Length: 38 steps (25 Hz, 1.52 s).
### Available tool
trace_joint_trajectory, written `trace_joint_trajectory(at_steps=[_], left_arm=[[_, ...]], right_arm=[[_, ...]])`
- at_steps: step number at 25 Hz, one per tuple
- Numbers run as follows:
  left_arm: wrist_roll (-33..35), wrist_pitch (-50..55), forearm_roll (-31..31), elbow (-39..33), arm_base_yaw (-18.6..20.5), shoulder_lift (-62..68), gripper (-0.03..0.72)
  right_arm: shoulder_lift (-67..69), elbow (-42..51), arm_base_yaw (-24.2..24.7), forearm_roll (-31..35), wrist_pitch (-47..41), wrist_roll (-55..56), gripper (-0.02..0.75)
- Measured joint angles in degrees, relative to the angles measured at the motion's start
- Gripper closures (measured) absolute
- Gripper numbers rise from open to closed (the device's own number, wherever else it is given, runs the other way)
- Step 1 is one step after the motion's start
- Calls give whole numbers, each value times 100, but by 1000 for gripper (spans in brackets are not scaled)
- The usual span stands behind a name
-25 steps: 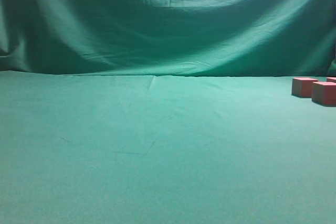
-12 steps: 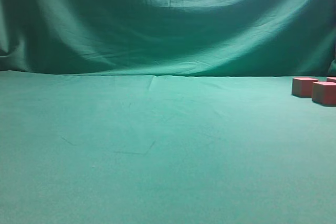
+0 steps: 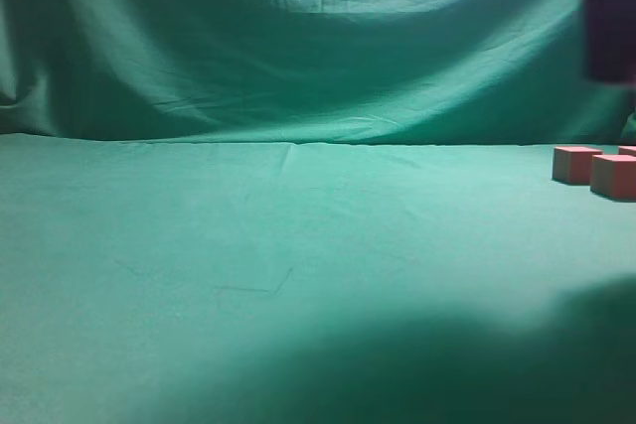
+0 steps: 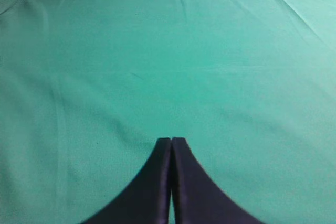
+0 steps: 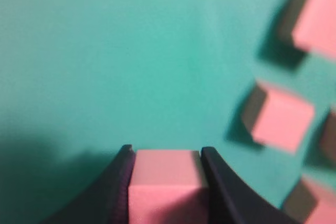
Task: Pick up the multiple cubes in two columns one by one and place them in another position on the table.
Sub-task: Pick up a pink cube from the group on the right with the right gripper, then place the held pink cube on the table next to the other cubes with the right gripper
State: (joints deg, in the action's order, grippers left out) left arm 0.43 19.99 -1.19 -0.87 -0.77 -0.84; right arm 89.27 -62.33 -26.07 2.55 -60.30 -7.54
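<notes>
A pink cube point(image 5: 165, 182) sits between the two dark fingers of my right gripper point(image 5: 165, 153), which is shut on it. The right wrist view is blurred. It shows several more cubes on the green table point(image 5: 131, 56) to the right, the nearest a pink cube point(image 5: 281, 116) and another cube point(image 5: 320, 17) beyond it. In the exterior view three cubes stand at the far right: one cube point(image 3: 575, 164), a nearer cube point(image 3: 614, 176) and a third cube point(image 3: 628, 151) cut by the edge. My left gripper point(image 4: 171, 140) is shut and empty over bare cloth.
A dark part of the right arm point(image 3: 606, 17) hangs at the top right of the exterior view. A wide shadow point(image 3: 447, 364) lies on the table's front. A draped green backdrop point(image 3: 298, 37) rises behind the table.
A dark part of the right arm has come into the exterior view at the top right, and a shadow has spread over the table's front. The three cubes there have not moved.
</notes>
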Motion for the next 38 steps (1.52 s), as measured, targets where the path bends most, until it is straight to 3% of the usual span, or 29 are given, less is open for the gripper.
trace_joint_trajectory(at_steps=[5, 12, 17, 26, 38], left_arm=[[0, 0, 0, 0, 0, 0, 688], [0, 0, 0, 0, 0, 0, 688], [0, 0, 0, 0, 0, 0, 688], [0, 0, 0, 0, 0, 0, 688], [0, 0, 0, 0, 0, 0, 688]], right_arm=[[306, -984, -611, 0, 181, -368, 469], [1613, -2616, -694, -17, -722, -464, 469], [2390, -3349, -694, -27, -807, -810, 469], [3355, -3907, -694, -39, -645, -1145, 469], [3600, -3967, -694, -94, -32, -1262, 469]])
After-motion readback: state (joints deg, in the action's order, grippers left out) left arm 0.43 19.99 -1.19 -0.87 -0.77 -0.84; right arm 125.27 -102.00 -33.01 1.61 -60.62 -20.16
